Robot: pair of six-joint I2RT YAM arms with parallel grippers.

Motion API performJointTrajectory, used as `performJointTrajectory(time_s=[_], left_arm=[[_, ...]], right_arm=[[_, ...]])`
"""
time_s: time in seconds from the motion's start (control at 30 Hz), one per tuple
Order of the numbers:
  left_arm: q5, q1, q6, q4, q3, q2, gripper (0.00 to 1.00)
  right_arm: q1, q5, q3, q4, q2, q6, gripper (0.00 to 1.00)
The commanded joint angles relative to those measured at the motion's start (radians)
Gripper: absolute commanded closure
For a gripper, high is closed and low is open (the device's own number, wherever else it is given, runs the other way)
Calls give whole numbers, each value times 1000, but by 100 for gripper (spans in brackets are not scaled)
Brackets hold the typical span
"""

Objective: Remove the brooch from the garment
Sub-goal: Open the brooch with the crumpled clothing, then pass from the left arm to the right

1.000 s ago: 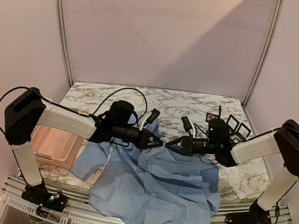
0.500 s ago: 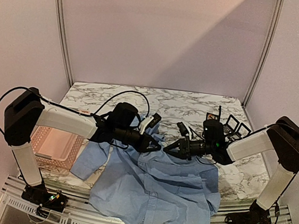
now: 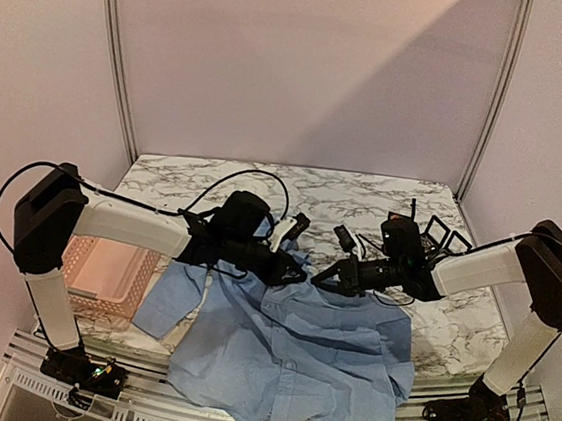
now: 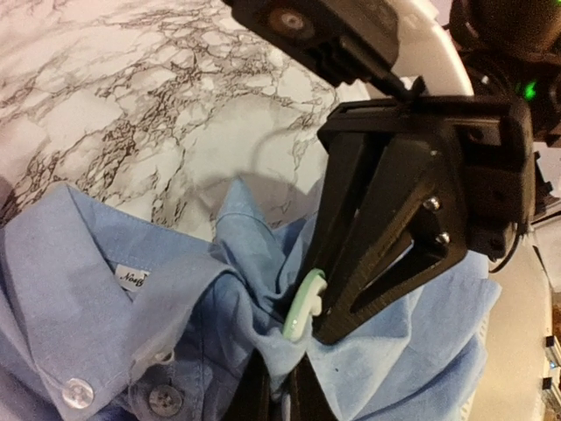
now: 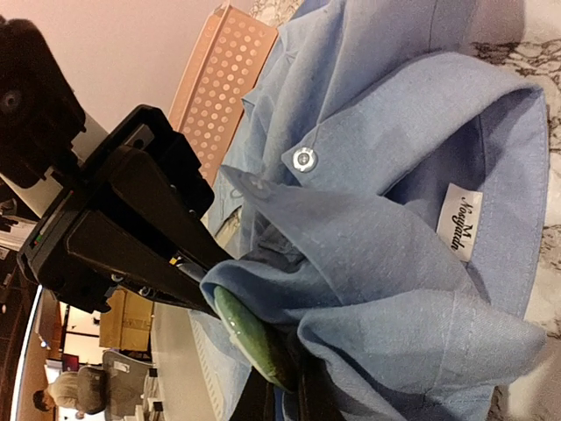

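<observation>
The garment (image 3: 286,352), a light blue collared shirt, lies spread at the table's near edge with its collar bunched up between both arms. The brooch (image 4: 304,307) is a pale green disc with a white back, seated in a raised fold of fabric by the collar. In the right wrist view the brooch (image 5: 248,338) shows its green face at a slant under the fold. My left gripper (image 4: 282,399) is shut on the shirt fabric just below the brooch. My right gripper (image 4: 326,331) is shut with its tip against the brooch's white back. In the top view the left gripper (image 3: 298,271) and right gripper (image 3: 320,278) nearly touch.
A pink perforated basket (image 3: 103,277) stands at the left, beside the shirt sleeve. Small black frames (image 3: 439,237) stand at the back right. Bare marble table (image 3: 343,192) lies beyond the collar.
Both wrists have shifted inward, the left one to the right and the right one to the left. The tips stay together at the collar fold, and both stay shut.
</observation>
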Motion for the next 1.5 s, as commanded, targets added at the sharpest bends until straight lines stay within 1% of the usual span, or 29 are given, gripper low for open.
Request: performJointTrajectory(time_s=[0.0, 0.07, 0.23, 0.37, 0.53, 0.73, 0.9, 1.2, 1.33, 1.47], left_arm=[[150, -114, 20, 58, 51, 22, 100], [147, -111, 14, 50, 54, 26, 100], [149, -92, -15, 73, 35, 21, 100], [166, -58, -70, 148, -22, 4, 100], [192, -27, -111, 224, -73, -10, 100], [205, -15, -121, 243, -83, -10, 100], [209, -12, -128, 260, -84, -10, 100], [217, -11, -133, 270, -92, -20, 100], [217, -9, -134, 269, -94, -23, 100], [217, -9, -133, 267, -93, -25, 100]], right_arm=[[-15, 192, 48, -77, -63, -89, 96], [-15, 190, 45, -78, -81, -111, 94], [-16, 182, 13, -42, -124, -125, 86], [-15, 168, -42, 6, -172, -115, 75], [-15, 130, -138, 87, -279, -114, 59], [-15, 172, -206, 80, -416, -121, 50], [-8, 189, -207, 23, -424, -148, 50], [8, 152, -210, 66, -340, -146, 65], [15, 139, -204, 84, -299, -141, 67], [21, 124, -198, 91, -276, -140, 71]])
